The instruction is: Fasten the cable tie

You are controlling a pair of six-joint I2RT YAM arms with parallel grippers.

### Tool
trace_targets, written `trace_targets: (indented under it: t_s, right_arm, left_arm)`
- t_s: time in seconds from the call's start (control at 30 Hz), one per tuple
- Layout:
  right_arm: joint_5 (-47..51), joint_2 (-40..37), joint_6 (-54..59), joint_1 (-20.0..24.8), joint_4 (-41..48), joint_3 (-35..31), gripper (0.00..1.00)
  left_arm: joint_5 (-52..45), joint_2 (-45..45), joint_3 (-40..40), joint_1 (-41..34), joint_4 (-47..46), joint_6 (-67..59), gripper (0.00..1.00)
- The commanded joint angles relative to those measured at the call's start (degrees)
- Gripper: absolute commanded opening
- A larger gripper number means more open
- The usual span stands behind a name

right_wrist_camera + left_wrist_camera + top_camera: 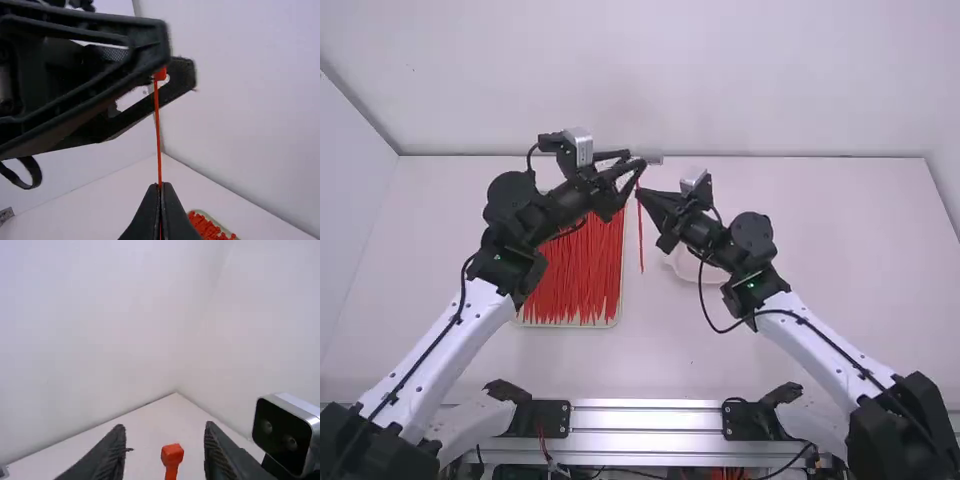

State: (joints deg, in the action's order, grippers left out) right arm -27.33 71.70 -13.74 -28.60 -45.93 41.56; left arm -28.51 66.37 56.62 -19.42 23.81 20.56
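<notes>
Right wrist view: your right gripper (161, 186) pinches the cable tie (157, 130) shut-tight, strap running straight away to its head (172, 454), which sits between the left gripper's (164, 432) spread fingers (unclamped), so left is nearer.

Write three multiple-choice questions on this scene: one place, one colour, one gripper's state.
1. Where is the pile of spare cable ties?
A. at the table's far left corner
B. on a tray left of the middle
C. at the table's far right corner
2. What colour is the held cable tie?
A. red
B. blue
C. black
3. How is the right gripper?
A. wide open
B. flat on the table
C. shut on the cable tie
Key: 1 B, the pile covers the tray; 2 A, its strap is red; 3 C, its fingers pinch the strap.
</notes>
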Motion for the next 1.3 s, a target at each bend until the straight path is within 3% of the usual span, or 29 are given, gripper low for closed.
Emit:
trace_targets:
  t_s: [0.0, 0.1, 0.13, 0.27, 0.53, 0.67, 0.93, 1.13, 1.27]
  right_arm:
    - [-1.9, -0.5, -1.0, 1.8, -0.6, 0.8, 0.0]
    - [-4.5, -0.5, -1.5, 3.5, -0.9, 0.8, 0.0]
    - [-5.7, -0.5, -1.5, 4.4, -1.4, 0.8, 0.0]
    - [-11.9, -0.5, -1.5, 7.1, -3.4, 0.8, 0.0]
    - [-19.8, -0.5, -6.2, 13.0, -9.6, 0.8, 0.0]
    - [-24.6, -0.5, -10.7, 15.0, -14.8, 0.8, 0.0]
    - [-26.8, -0.5, -12.6, 14.4, -21.3, 0.8, 0.0]
    - [-26.4, -0.5, -14.8, 13.2, -21.8, 0.8, 0.0]
    - [-26.5, -0.5, -15.1, 13.1, -22.4, 0.8, 0.0]
  left_arm:
    - [-0.4, 0.2, -0.4, 1.1, 0.3, -0.8, 0.51]
    - [-0.4, 0.2, -0.4, 1.6, 0.3, -0.9, 0.65]
    - [-0.3, 0.2, -0.4, 1.4, 0.6, -1.1, 0.79]
    - [-1.0, 0.2, -0.4, 1.4, 0.8, -5.9, 1.0]
    - [-16.3, 0.2, 4.9, 5.8, -6.3, -17.5, 0.99]
    - [-24.7, 1.4, 6.8, 8.2, -4.7, -19.5, 0.99]
    - [-46.4, 9.8, 13.8, 12.3, 11.1, -4.8, 0.99]
    - [-55.5, 17.1, 20.1, 11.0, 19.3, 7.0, 1.0]
    - [-56.5, 20.7, 23.0, 9.2, 20.6, 11.3, 0.98]
